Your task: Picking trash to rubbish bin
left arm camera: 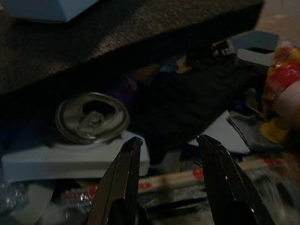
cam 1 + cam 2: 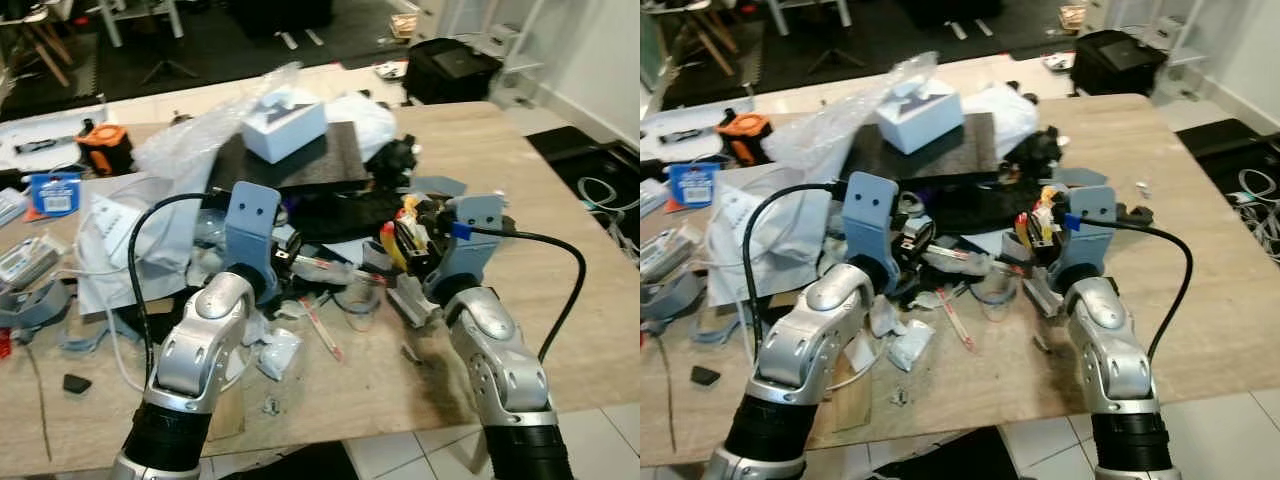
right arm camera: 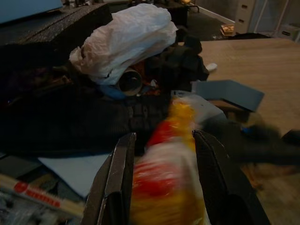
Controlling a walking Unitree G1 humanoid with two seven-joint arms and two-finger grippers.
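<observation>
Trash heaped across the middle of a wooden table (image 2: 560, 250). One red-and-yellow wrapper (image 3: 164, 187) blurred between the two black fingers (image 3: 117, 183) of the right gripper (image 3: 161, 180), spread around it; cannot tell whether pads actually press it. Same wrapper seen just ahead of the right wrist in the head view (image 2: 392, 243), near the table's centre. One opened drink can (image 1: 91, 116), lying on its side with the silver top facing out, resting on one pale flat piece (image 1: 70, 161) under the edge of a dark slab (image 1: 117, 37). Left gripper (image 1: 166, 180) close before the can, two fingers parted moderately, holding nothing. One paper-sleeved pair of chopsticks (image 1: 187, 177) with red print lying just past those fingertips. One white plastic bag (image 3: 124, 40) bunched on top of dark clutter beyond the right gripper. One white box (image 2: 285, 125) sitting on the dark slab (image 2: 300, 160). One clear plastic bag (image 2: 200, 135) crumpled to the slab's left. One orange tool (image 2: 103, 145) near the far left edge, well apart from both grippers. Two silver arms reaching in from the near edge, one black cable on each.
</observation>
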